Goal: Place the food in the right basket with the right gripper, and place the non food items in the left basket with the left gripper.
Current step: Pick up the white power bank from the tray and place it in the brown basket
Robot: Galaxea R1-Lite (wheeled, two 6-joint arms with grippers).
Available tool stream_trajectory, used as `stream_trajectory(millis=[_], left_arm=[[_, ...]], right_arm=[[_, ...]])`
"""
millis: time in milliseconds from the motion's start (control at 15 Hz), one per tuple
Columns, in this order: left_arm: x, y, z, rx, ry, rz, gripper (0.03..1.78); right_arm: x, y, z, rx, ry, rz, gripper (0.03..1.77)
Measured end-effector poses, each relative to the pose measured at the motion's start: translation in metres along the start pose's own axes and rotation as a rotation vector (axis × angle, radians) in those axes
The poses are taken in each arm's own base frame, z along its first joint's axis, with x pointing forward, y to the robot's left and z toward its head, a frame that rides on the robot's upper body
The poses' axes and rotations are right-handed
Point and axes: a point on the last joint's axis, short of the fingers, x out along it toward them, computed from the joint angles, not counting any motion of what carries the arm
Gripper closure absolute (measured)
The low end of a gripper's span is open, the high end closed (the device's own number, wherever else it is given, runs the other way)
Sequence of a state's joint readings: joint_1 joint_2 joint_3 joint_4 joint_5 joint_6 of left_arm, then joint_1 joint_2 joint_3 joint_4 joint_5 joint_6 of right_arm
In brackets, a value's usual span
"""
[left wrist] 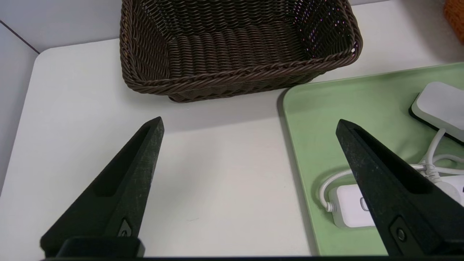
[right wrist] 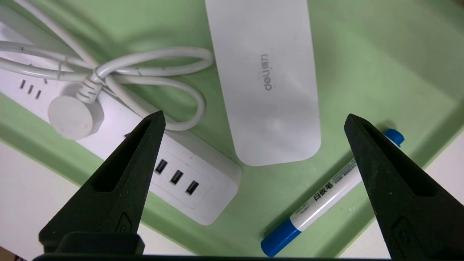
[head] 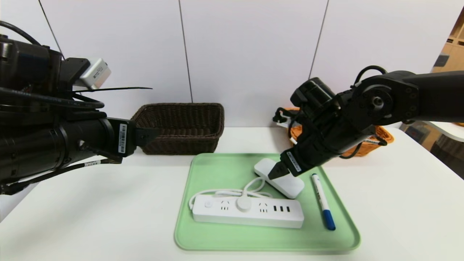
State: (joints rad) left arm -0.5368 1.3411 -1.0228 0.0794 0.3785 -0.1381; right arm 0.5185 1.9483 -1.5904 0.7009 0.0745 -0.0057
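Sorting looks down to 3 non-food items; left tool (left wrist: 250, 121), spread beside the tray (left wrist: 302, 152), should reach in as right tool (right wrist: 255, 114), spread above it, withdraws.

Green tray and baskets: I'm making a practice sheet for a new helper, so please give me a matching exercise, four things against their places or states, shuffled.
Things
1. Dark brown basket
2. Marker
3. Power strip
4. Right claw

Places or states
A. Open above the tray
B. On the tray, with a blue cap
C. Beyond the tray, on the robot's left
D. On the tray, with coiled cord

Pairs: 1-C, 2-B, 3-D, 4-A
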Motion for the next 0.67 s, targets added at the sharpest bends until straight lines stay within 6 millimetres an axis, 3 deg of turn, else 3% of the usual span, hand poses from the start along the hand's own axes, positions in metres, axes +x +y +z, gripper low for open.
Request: stream_trajectory(millis=[667], left_arm=[[-0.0008, -0.0005, -0.0020, -0.002, 0.005, -0.007, 0.12]], right_arm=[[0.0076, -0.0047, -0.0007, -0.024, -0.008, 0.007, 0.10]])
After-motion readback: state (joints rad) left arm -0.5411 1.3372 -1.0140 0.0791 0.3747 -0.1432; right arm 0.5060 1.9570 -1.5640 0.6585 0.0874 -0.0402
